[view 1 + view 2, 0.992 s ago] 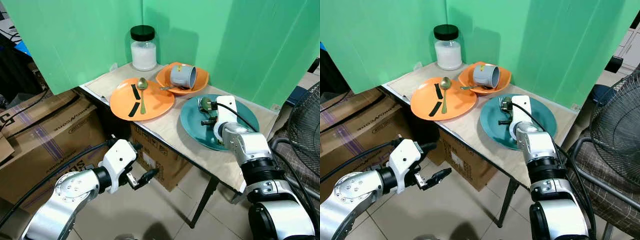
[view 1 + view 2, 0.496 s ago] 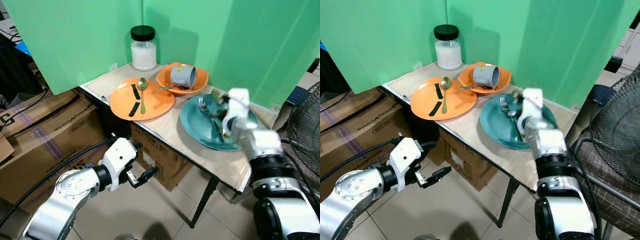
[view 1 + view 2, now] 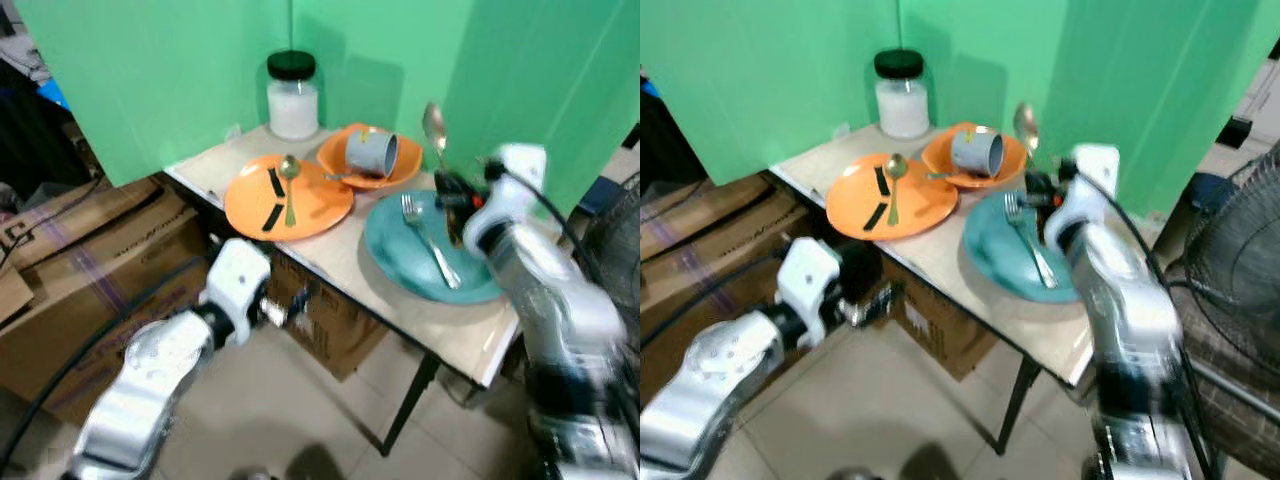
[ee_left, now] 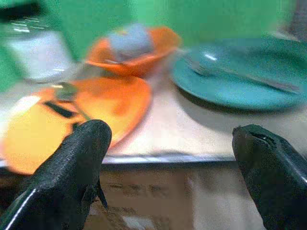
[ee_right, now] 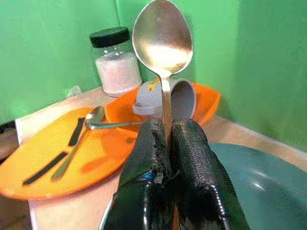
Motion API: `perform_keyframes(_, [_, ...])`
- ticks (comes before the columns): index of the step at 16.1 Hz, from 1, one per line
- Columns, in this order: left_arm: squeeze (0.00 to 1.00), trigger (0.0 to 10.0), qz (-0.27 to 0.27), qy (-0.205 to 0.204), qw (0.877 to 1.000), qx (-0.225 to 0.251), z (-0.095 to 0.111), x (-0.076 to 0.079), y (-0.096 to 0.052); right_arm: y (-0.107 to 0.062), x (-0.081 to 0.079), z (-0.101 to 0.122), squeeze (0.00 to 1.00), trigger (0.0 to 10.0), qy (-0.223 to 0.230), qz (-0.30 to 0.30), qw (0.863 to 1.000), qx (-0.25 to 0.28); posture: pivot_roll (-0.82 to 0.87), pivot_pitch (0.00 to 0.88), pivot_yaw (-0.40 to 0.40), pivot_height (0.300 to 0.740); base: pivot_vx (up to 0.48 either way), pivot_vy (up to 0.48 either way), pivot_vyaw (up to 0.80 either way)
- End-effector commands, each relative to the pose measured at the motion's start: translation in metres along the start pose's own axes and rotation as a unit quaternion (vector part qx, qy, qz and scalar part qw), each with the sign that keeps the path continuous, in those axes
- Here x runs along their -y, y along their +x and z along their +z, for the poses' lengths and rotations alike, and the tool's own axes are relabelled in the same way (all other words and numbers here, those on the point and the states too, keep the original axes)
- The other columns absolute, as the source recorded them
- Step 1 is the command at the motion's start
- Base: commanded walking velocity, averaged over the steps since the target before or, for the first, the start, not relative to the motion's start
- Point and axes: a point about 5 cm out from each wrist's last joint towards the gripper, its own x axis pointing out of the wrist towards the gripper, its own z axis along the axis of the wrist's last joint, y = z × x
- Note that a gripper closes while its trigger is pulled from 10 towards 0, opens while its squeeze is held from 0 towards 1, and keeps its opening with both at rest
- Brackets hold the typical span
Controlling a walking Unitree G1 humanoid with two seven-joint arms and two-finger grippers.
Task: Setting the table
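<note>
Right end effector (image 5: pixel 165 143) raised, clamping spoon (image 5: pixel 162 43) upright.

No lettering can be read: the cardboard boxes (image 3: pixel 70 260) on the floor beside the table and the box under the table (image 3: pixel 330 320) carry dark printing, but it is too blurred and small to make out any words.

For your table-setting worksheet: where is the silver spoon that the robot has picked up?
The silver spoon stands upright, clamped in the right gripper, raised above the teal plate beside the orange bowl.
</note>
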Motion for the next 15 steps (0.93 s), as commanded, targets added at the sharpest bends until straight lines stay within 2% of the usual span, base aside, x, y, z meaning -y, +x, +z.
perform_keyframes(1, [0.00, 10.0, 0.034, 0.007, 0.999, 0.003, 0.004, -0.002, -0.001, -0.013, -0.007, 0.011, 0.00, 10.0, -0.015, 0.002, 1.000, 0.026, 0.10, 0.000, -0.012, 0.740, 0.000, 0.000, -0.78])
perform_keyframes(2, [0.00, 10.0, 0.060, 0.007, 0.998, 0.015, 0.006, -0.002, -0.001, -0.023, -0.010, 0.011, 0.00, 10.0, -0.032, -0.005, 0.999, 0.040, 0.09, 0.000, -0.006, 0.740, 0.000, 0.000, -0.79])
perform_keyframes(4, [0.00, 10.0, 0.111, 0.004, 0.994, 0.021, 0.006, -0.007, 0.001, -0.036, -0.007, 0.007, 0.00, 10.0, -0.024, -0.041, 0.997, 0.053, 0.10, 0.000, -0.016, 0.740, 0.000, 0.000, -0.80])
perform_keyframes(6, [0.00, 10.0, 0.125, 0.012, 0.992, 0.023, 0.008, -0.010, 0.002, -0.040, -0.005, 0.002, 0.00, 10.0, -0.017, -0.058, 0.997, 0.048, 0.11, 0.000, -0.019, 0.740, 0.000, 0.000, -0.80])
perform_keyframes(7, [0.00, 10.0, 0.147, 0.013, 0.989, 0.030, 0.011, -0.015, 0.003, -0.040, -0.008, -0.001, 0.00, 10.0, -0.034, -0.064, 0.996, 0.045, 0.11, 0.000, -0.014, 0.740, 0.000, 0.000, -0.80])
perform_keyframes(10, [0.00, 10.0, 0.160, 0.004, 0.987, 0.030, 0.010, -0.020, 0.008, -0.041, -0.010, -0.004, 0.00, 10.0, -0.037, -0.079, 0.996, 0.035, 0.08, 0.000, 0.014, 0.740, 0.000, 0.000, -0.80])
perform_keyframes(13, [0.00, 10.0, 0.162, 0.001, 0.987, 0.018, 0.007, -0.021, 0.014, -0.048, -0.005, -0.009, 0.00, 10.0, -0.028, -0.109, 0.993, 0.025, 0.07, 0.000, 0.017, 0.740, 0.000, 0.000, -0.80])
perform_keyframes(15, [0.00, 10.0, 0.171, -0.015, 0.985, 0.024, 0.007, -0.023, 0.010, -0.047, 0.001, -0.015, 0.00, 10.0, -0.043, -0.125, 0.991, 0.014, 0.07, 0.000, 0.018, 0.740, 0.000, 0.000, -0.40])
